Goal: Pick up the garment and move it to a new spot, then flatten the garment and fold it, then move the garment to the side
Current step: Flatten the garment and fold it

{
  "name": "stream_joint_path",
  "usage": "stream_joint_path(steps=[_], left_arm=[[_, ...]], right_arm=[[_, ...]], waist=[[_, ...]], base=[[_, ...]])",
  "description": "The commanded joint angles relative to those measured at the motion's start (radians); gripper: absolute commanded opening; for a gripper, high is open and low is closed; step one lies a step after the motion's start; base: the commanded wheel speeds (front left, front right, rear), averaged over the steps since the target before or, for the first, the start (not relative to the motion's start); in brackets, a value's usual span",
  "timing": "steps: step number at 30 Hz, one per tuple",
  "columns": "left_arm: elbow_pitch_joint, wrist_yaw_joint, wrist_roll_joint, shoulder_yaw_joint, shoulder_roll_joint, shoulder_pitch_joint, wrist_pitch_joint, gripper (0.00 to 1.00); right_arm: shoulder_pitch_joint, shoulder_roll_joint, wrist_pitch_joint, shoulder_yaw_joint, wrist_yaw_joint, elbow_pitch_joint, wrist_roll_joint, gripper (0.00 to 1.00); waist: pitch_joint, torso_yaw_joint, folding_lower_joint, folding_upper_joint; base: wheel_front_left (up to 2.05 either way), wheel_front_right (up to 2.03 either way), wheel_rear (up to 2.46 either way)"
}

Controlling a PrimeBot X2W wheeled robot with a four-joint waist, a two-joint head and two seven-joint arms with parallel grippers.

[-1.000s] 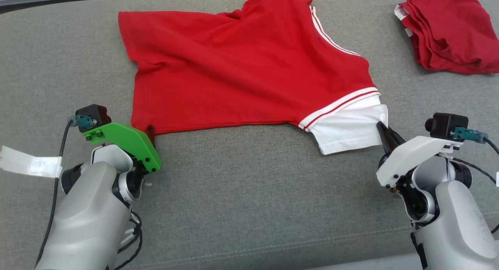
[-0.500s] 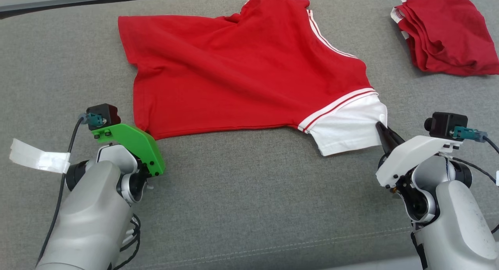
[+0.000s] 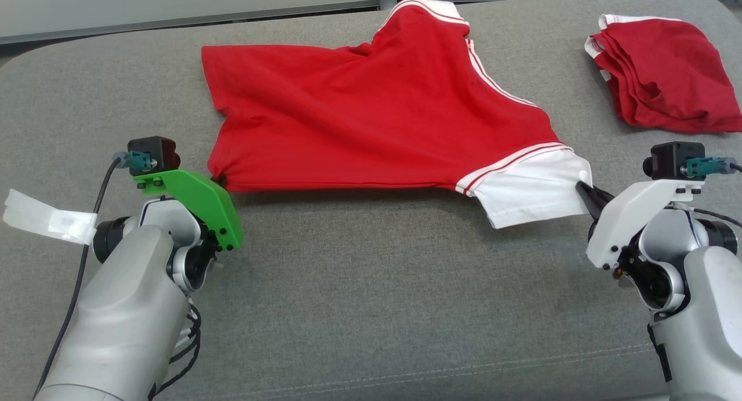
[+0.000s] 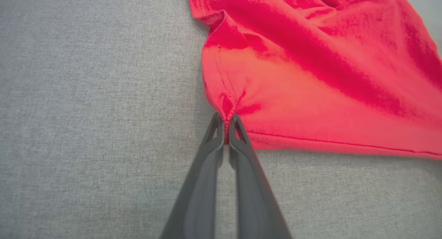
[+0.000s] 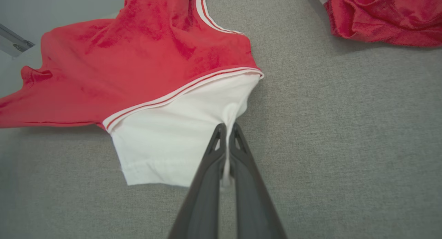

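Red hem corner (image 4: pixel 228 109) is all the left claw (image 4: pixel 226 123) pinches, closed tight; the right claw (image 5: pixel 227 128), likewise closed, nips the white sleeve (image 5: pixel 172 139) edge. The shirt (image 3: pixel 371 117) lies spread on the grey tabletop (image 3: pixel 371 308); uneven pulling could slip either thin grip or bunch it.

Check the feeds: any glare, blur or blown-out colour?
Head view: even light, sharp, soft shadow under the shirt hem. Left wrist view: red oversaturated and blotchy near the left claw. Right wrist view: white sleeve very bright, little texture, by the right claw.
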Motion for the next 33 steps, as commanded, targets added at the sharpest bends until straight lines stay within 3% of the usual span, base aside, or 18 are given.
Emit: stream_joint_path(steps=[1,8,18,25,33], left_arm=[[-0.013,-0.004,0.009,-0.004,0.014,-0.001,0.003,0.0],[-0.09,-0.006,-0.01,0.01,0.029,-0.017,0.009,0.0],[-0.183,0.021,0.003,0.024,0.066,-0.155,0.053,0.0],[-0.236,0.018,0.008,0.021,0.076,-0.238,0.093,0.0],[-0.31,0.039,0.019,0.02,0.102,-0.309,0.143,0.0]], right_arm=[[-0.02,-0.02,0.029,-0.001,0.0,-0.015,0.011,0.0],[-0.094,-0.041,0.087,-0.011,0.0,-0.041,0.021,0.0],[-0.317,-0.036,0.09,0.002,0.0,0.055,-0.023,0.0],[-0.474,-0.051,0.077,0.028,0.0,0.134,-0.049,0.0],[-0.6,-0.063,0.107,0.035,0.0,0.138,-0.086,0.0]], waist=[[-0.015,0.004,0.0,0.0],[-0.046,0.006,0.0,0.0],[-0.078,0.0,0.0,0.0],[-0.129,-0.004,0.0,0.0],[-0.196,-0.008,0.0,0.0]], base=[[0.0,0.0,0.0],[0.0,0.0,0.0],[0.0,0.0,0.0],[0.0,0.0,0.0],[0.0,0.0,0.0]])
